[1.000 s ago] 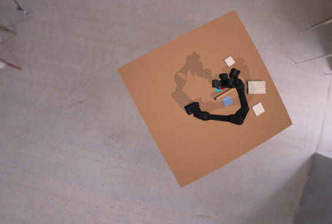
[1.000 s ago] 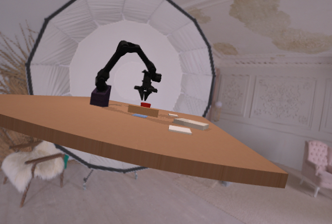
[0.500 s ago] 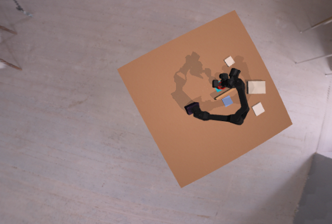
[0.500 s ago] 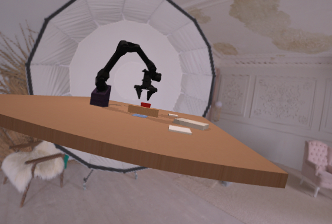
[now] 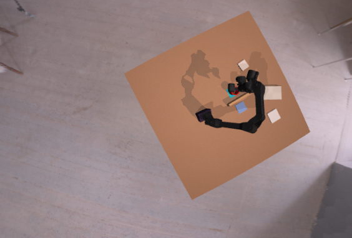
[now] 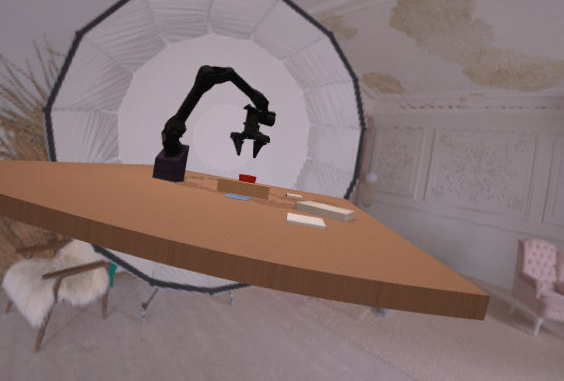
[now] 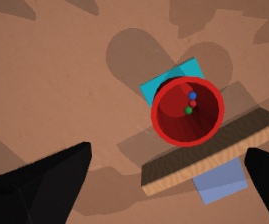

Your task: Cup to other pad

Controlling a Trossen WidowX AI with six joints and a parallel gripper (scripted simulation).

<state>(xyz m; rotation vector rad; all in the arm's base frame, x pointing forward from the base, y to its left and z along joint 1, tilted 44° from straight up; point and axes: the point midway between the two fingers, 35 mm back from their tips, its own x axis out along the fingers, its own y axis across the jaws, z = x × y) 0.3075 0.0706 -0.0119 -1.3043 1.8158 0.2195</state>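
Note:
The red cup [image 5: 235, 92] [image 6: 247, 178] [image 7: 161, 112] stands upright on the teal pad [image 5: 230, 94] [image 7: 185, 69], close beside the wooden wall. A blue marble [image 7: 192, 95], a red marble [image 7: 193, 103] and a green marble [image 7: 188, 110] lie inside it. The other pad, blue [image 5: 241, 107] [image 6: 237, 197] [image 7: 222, 181], lies bare across the wall. My gripper [image 6: 246, 156] [image 7: 169, 153] is wide open and empty, above the cup and clear of it. The cup's base is mostly hidden.
The wooden wall [image 5: 238, 100] [image 6: 243, 189] [image 7: 205, 162] stands between the two pads. A thick cream block [image 5: 273, 92] [image 6: 325, 210] lies towards the table's edge. Two flat white tiles lie apart, one [image 5: 243, 65] [image 6: 294, 196] beyond the cup, another [image 5: 274, 115] [image 6: 305, 220] past the blue pad.

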